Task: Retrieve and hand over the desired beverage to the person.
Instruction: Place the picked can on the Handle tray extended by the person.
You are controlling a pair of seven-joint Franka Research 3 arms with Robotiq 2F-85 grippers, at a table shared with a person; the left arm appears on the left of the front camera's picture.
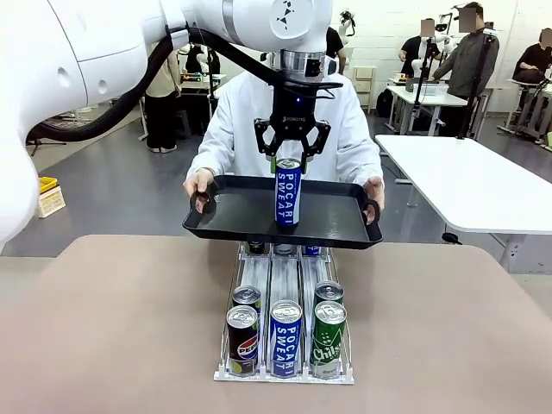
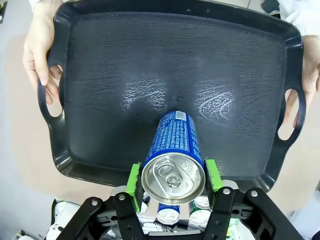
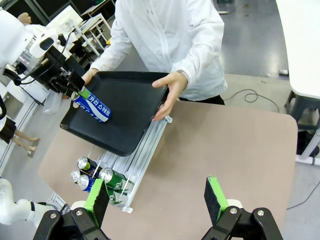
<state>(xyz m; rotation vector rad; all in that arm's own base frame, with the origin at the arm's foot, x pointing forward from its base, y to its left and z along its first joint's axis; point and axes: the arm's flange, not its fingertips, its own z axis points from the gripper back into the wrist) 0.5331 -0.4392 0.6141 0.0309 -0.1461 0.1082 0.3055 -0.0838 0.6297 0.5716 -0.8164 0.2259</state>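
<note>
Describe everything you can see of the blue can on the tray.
The can is slim, blue metal with white POCARI SWEAT lettering and a silver top, its tab unopened. It stands upright on the black tray that a person holds. The open left gripper has its green pads flanking the can's top.

Bright, even overhead light; sheen on the can (image 2: 173, 177) top and black tray (image 2: 150, 65); wrist views bow at edges.
</note>
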